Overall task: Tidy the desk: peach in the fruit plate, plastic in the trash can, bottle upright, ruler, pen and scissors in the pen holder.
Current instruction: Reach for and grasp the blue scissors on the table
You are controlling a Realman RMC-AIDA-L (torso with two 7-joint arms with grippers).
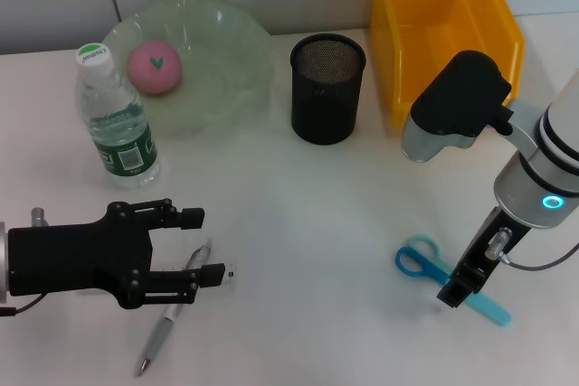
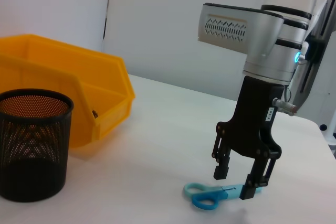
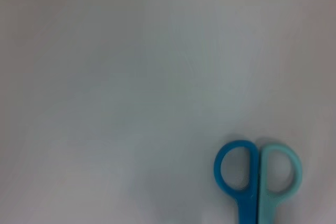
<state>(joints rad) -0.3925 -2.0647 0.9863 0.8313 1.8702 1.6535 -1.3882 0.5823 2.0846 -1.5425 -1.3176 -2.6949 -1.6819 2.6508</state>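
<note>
The blue scissors (image 1: 421, 259) lie flat at the front right, and their handles (image 3: 257, 174) fill a corner of the right wrist view. My right gripper (image 1: 455, 290) hangs open just above their middle; the left wrist view shows its fingers (image 2: 236, 181) straddling the scissors (image 2: 206, 198). At the front left, my left gripper (image 1: 203, 246) is open, high over the top end of the silver pen (image 1: 167, 323). A clear ruler (image 1: 232, 276) peeks out by its lower finger. The pink peach (image 1: 155, 67) sits in the green fruit plate (image 1: 237, 61). The bottle (image 1: 118, 119) stands upright.
The black mesh pen holder (image 1: 327, 88) stands at the back centre, also seen in the left wrist view (image 2: 32, 150). A yellow bin (image 1: 443, 24) sits behind the right arm. Bare white desk lies between the two grippers.
</note>
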